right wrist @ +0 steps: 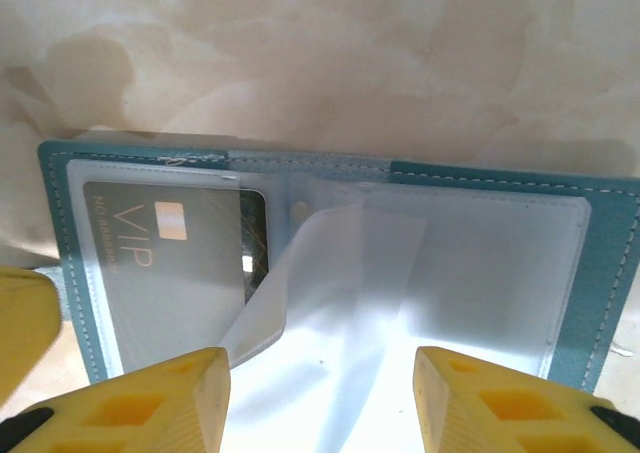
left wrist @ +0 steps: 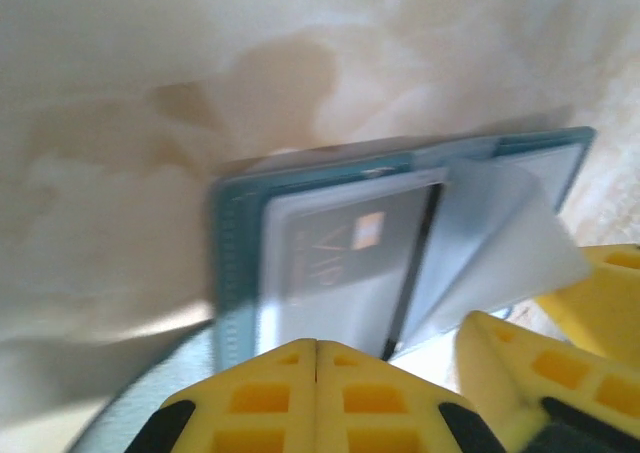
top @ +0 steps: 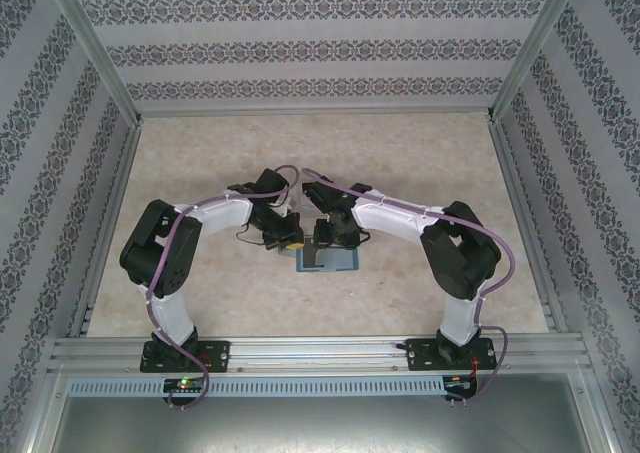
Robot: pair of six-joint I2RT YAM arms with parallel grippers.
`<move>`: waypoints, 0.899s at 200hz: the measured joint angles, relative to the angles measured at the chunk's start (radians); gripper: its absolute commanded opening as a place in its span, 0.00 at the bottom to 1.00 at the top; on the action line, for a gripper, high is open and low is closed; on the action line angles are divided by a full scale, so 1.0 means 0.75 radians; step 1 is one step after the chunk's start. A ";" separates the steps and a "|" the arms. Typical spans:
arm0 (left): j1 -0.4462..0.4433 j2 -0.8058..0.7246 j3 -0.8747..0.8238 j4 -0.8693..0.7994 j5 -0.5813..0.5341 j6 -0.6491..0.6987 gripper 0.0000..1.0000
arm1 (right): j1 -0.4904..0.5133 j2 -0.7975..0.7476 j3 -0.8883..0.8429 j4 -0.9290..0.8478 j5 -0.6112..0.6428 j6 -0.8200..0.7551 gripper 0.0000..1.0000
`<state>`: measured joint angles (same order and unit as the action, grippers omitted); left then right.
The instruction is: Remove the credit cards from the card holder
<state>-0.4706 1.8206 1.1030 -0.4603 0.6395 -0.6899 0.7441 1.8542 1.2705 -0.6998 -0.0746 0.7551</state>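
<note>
The teal card holder (top: 331,261) lies open and flat on the table between both arms. A dark credit card (right wrist: 170,253) with "VIP" lettering sits in its left pocket under a clear sleeve. A translucent inner sleeve (right wrist: 340,263) curls up from the middle of the card holder (right wrist: 610,263). My right gripper (right wrist: 320,393) stands open over the holder, with the raised sleeve between its fingers. My left gripper (left wrist: 317,358) is shut with nothing in it, its tips at the left edge of the card holder (left wrist: 230,263), just beside the dark card (left wrist: 340,253).
The beige marbled table (top: 200,173) is boxed in by patterned walls on three sides. An aluminium rail (top: 320,351) carrying both arm bases runs along the near edge. The two grippers (top: 288,239) (top: 325,238) are close together, almost touching.
</note>
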 measured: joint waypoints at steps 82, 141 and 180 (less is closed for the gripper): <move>-0.047 0.057 0.046 -0.004 0.021 -0.026 0.00 | -0.003 -0.050 -0.049 0.014 -0.001 0.001 0.48; -0.081 0.091 0.087 -0.007 0.027 -0.031 0.00 | -0.021 -0.138 -0.073 0.015 -0.001 0.003 0.49; -0.100 0.119 0.122 -0.010 0.038 -0.030 0.00 | -0.055 -0.207 -0.139 0.064 -0.044 0.028 0.47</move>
<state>-0.5457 1.9099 1.1946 -0.4675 0.6682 -0.7124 0.7025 1.6993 1.1660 -0.6518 -0.1074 0.7765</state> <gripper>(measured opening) 0.043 0.492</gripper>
